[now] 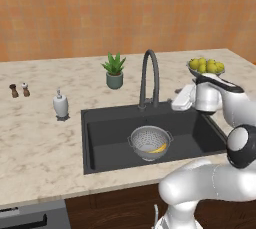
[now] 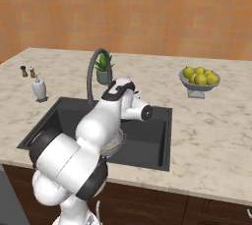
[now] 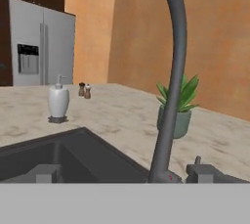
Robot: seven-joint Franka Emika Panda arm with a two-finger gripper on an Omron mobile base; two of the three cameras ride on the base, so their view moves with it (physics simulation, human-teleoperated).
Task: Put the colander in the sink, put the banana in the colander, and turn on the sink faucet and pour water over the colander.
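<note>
Already the banana (image 1: 159, 148) lies in the colander (image 1: 149, 142) in the sink (image 1: 107, 138); the claw (image 3: 122, 174), open and empty, flanks the sink faucet (image 3: 173, 71) base.

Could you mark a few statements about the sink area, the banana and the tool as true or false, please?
1. The colander sits inside the sink. True.
2. The banana lies on the counter beside the soap dispenser. False: it lies in the colander.
3. The tool is close to the base of the sink faucet. True.
4. The plant pot stands in the sink. False: it stands on the counter behind the sink.
5. Water is pouring from the sink faucet. False: no stream is visible.
</note>
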